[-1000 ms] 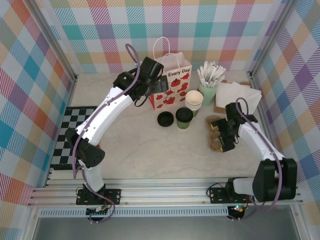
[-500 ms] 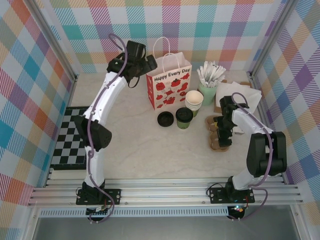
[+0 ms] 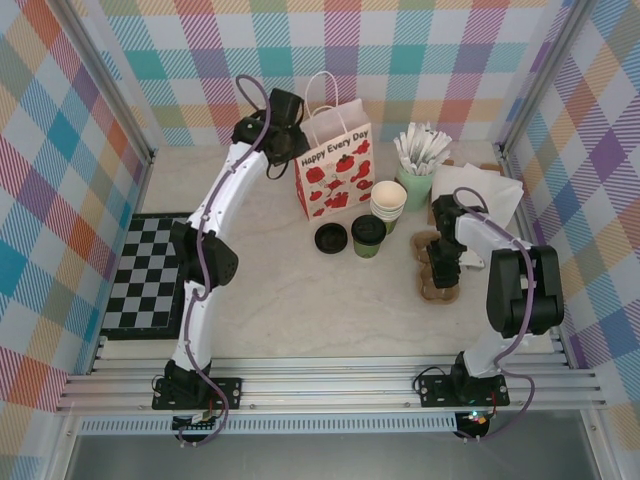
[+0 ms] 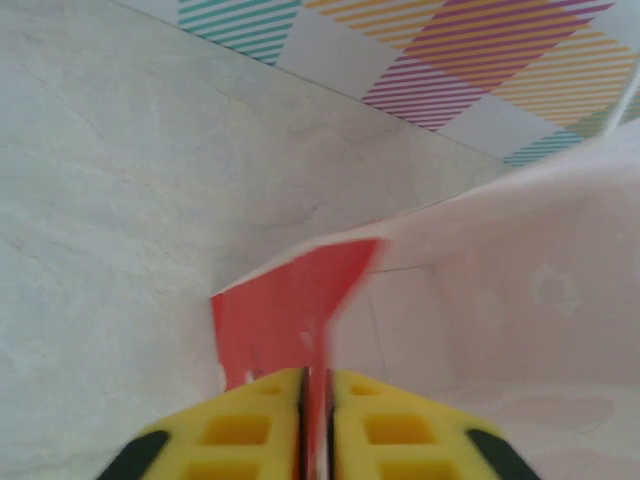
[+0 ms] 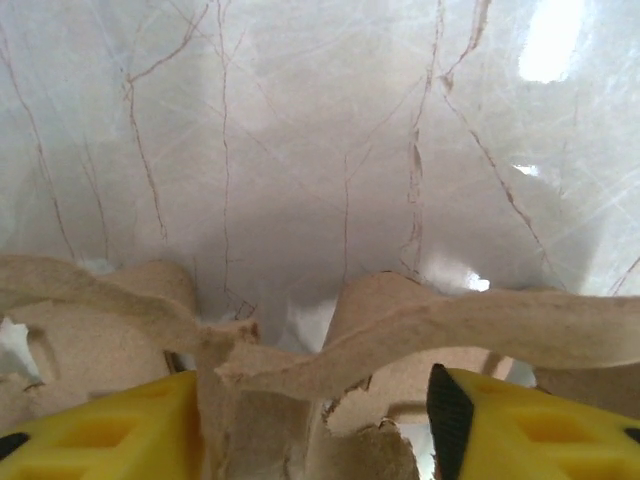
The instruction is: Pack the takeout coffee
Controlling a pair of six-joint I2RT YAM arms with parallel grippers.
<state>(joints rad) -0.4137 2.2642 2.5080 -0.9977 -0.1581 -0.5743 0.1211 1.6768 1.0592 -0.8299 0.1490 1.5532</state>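
The takeout coffee (image 3: 368,235), a green cup with a black lid, stands on the table in front of the paper bag (image 3: 335,170). The bag is white with red tomatoes and leans slightly. My left gripper (image 3: 293,140) is at the bag's upper left edge. In the left wrist view the left gripper (image 4: 317,400) is shut on the bag's red side panel (image 4: 285,315). My right gripper (image 3: 443,262) is down on the brown cardboard cup carrier (image 3: 438,288). In the right wrist view the right gripper (image 5: 310,400) is open, its yellow fingers astride a carrier ridge (image 5: 450,320).
A loose black lid (image 3: 331,238) lies left of the coffee. A stack of lidless cups (image 3: 388,200) stands behind the coffee, beside a green cup of wrapped sticks (image 3: 415,172). Napkins (image 3: 480,188) lie at the back right. A checkered mat (image 3: 150,270) is at the left.
My left gripper swung round to the bag's upper left edge and shut on it; the bag now leans. My right gripper moved onto the carrier and its jaws narrowed.
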